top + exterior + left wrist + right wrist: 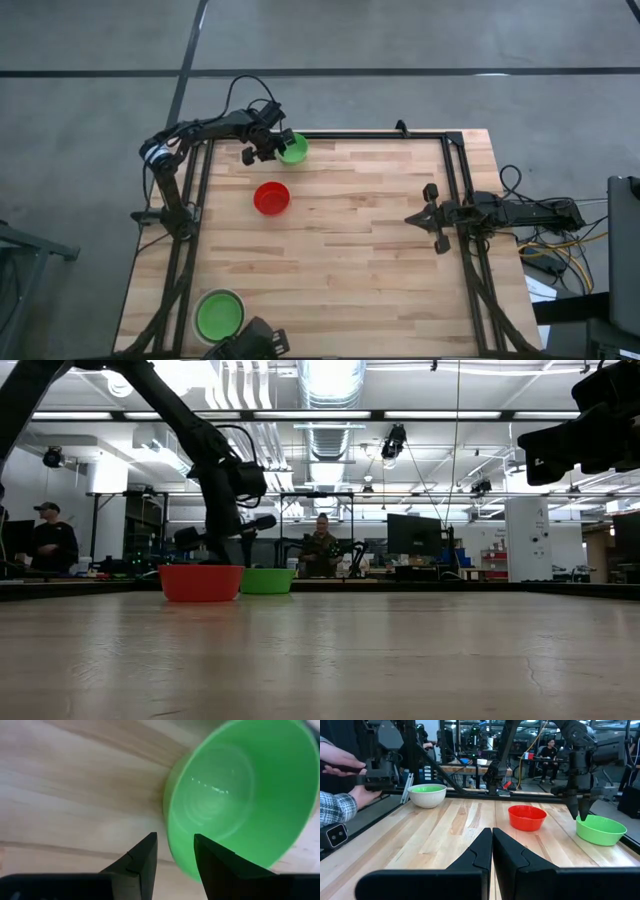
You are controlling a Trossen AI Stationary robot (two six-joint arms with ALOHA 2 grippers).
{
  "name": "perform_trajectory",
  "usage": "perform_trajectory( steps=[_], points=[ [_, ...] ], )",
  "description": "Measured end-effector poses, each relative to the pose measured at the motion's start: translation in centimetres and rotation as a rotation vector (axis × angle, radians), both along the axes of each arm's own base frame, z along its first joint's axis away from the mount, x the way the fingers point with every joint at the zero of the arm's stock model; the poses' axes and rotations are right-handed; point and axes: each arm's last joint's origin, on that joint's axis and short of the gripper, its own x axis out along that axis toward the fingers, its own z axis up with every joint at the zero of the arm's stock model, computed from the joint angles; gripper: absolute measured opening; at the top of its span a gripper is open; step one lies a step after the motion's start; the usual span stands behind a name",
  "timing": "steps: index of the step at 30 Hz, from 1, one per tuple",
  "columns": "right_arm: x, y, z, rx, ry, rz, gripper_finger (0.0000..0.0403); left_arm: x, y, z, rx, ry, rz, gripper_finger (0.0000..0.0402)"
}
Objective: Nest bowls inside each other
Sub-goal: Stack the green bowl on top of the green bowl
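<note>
Two dark fingers of the left gripper (174, 862) are standing a little apart astride the near rim of a small round bright green plastic bowl (293, 149), one finger outside the wall and one over the inside; whether the pads are already pressing the rim cannot be told. That bowl is sitting upright at the far left corner of the wooden table (350, 250). A small round red plastic bowl (271, 198) is lying just beside it, toward the table's middle, probably the nearest place for nesting. A slightly larger whitish-cream bowl (219, 314), with green showing inside, is waiting well apart at the near left corner. The left arm is clearly the nearer one. The right gripper (492, 852) is hovering at the table's right edge, fingers together, holding nothing.
</note>
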Motion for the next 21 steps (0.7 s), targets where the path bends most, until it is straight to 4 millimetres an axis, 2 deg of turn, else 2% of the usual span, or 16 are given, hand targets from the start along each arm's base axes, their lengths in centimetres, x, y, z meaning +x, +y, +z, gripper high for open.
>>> perform_trajectory(
  steps=[9, 21],
  points=[
    [0.0, 0.0, 0.0, 0.0, 0.0, 0.0, 0.0009, 0.1, 0.1, 0.0, 0.022, 0.004, 0.008, 0.0133],
    [0.0, 0.0, 0.0, 0.0, 0.0, 0.0, 0.0009, 0.4, 0.3, -1.9, -0.062, 0.002, 0.001, 0.0133]
  ],
)
